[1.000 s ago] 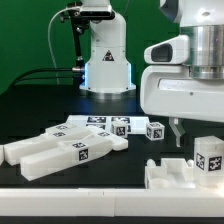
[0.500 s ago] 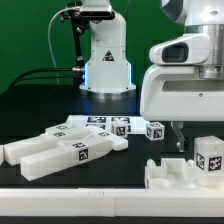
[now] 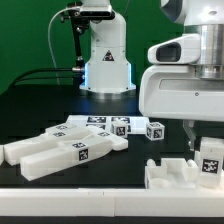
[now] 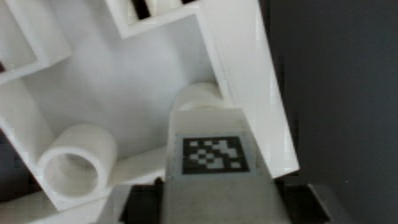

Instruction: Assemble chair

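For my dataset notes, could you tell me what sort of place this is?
Probably a robotics lab bench: a white robot arm stands on a black table before a green backdrop, with tag-marked white chair parts laid out.

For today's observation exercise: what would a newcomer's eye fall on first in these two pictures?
The big white robot arm at the exterior view's right, its gripper straddling an upright tagged chair piece. Next, the heap of tagged white chair parts on the black table at the exterior view's left.
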`<state>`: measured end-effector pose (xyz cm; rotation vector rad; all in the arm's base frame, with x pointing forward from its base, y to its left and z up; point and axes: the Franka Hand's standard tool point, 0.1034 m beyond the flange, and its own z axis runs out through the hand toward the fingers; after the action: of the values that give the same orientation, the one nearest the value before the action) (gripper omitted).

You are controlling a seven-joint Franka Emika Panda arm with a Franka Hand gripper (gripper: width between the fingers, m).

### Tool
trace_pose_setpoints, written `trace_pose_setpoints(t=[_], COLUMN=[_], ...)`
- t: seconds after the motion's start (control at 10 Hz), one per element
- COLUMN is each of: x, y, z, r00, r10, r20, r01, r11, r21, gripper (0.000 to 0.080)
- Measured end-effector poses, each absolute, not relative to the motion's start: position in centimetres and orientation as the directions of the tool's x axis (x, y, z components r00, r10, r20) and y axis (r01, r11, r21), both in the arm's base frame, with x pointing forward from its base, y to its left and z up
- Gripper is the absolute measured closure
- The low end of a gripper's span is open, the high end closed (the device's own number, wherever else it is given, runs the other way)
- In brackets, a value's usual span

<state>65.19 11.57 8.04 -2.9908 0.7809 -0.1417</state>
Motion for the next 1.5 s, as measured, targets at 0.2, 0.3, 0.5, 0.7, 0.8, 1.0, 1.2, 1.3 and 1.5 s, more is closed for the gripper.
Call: trace_pose_setpoints(t=[0.2,0.3,0.5,0.7,0.8,1.0,1.2,1.3,1.5], x=[65.20,65.07,65.33,65.28,65.28,65.34,65.73,65.74,65.75], y=[11.53,11.60,11.78,11.63,11.63,11.57,11.15,11.12,11.05], z=[8.11,8.11,8.18,8.03,8.03,8.04,7.99,8.00,7.99], r00=[0.643,0.493,0.160,0.043,0.069,0.266,0.599,0.628,0.712], r10=[-0.764,-0.869,-0.987,-0.997,-0.996,-0.963,-0.801,-0.777,-0.701], r20=[0.049,0.027,-0.035,-0.066,-0.064,-0.037,0.027,0.033,0.050], r01=[-0.759,-0.865,-0.983,-0.994,-0.993,-0.959,-0.791,-0.767,-0.690], r11=[-0.645,-0.494,-0.156,-0.036,-0.063,-0.261,-0.596,-0.626,-0.711], r21=[-0.090,-0.090,-0.099,-0.099,-0.101,-0.114,-0.141,-0.140,-0.134], gripper=[0.0516,0.0516,0.0515,0.0515,0.0375,0.0240,0.0178,0.0155,0.0151])
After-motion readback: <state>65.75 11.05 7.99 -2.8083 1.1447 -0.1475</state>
